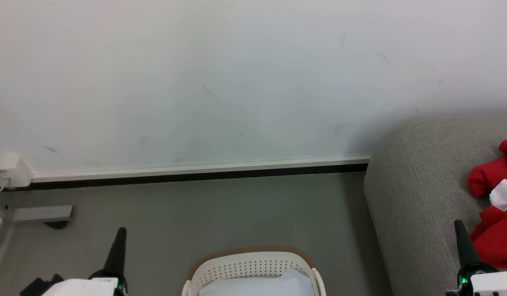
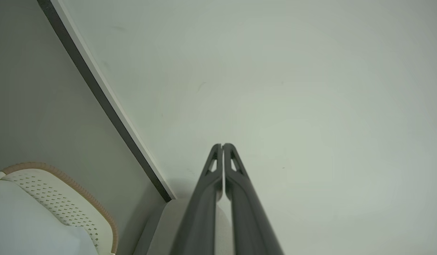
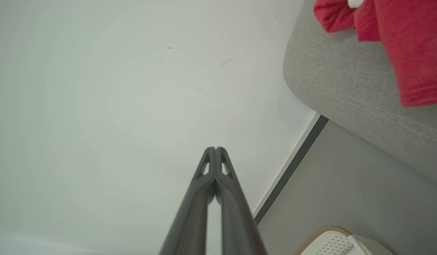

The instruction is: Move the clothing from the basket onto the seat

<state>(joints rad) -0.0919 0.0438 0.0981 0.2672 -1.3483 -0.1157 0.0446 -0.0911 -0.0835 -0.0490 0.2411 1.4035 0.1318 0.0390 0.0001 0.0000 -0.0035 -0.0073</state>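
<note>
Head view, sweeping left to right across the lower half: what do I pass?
white wall box → left gripper → basket → seat → right gripper → clothing, red, lying on the seat

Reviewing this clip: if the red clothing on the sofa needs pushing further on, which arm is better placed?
Probably right. The right end effector, shut, shows against the seat just beside the clothing. The left end effector, also shut, is over the floor on the far side of the basket.
</note>
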